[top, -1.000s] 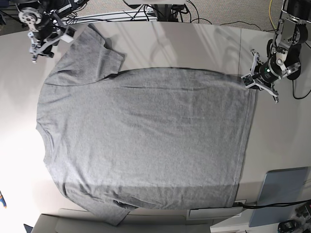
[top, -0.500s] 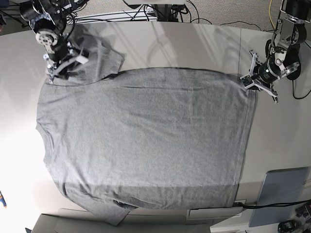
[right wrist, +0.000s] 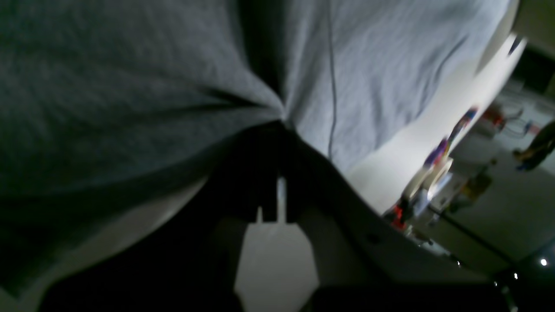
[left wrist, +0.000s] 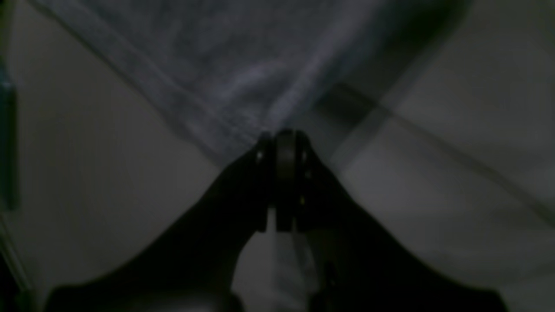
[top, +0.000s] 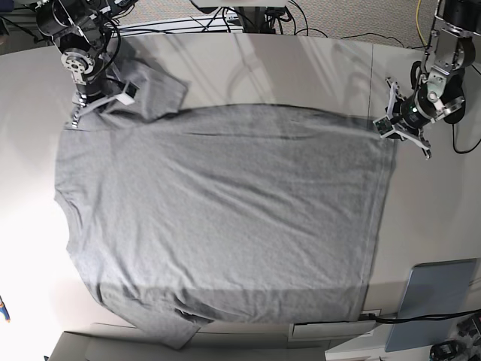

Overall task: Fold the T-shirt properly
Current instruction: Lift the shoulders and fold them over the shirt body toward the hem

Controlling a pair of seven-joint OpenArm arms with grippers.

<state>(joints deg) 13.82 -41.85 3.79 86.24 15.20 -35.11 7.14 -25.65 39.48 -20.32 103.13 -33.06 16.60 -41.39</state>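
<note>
- The base view shows the whole T-shirt [top: 218, 218] spread flat on the pale surface [top: 301, 68], with a grey-blue pad [top: 436, 301] at lower right.
- The wrist views show fabric bunched at the fingertips.
- Its long axis runs left–right, with the collar at the left and the hem at the right.
- The left end effector [top: 387, 126] is clamped on the hem corner; the right end effector [top: 98, 101] is clamped on the shirt by the upper sleeve.
</note>
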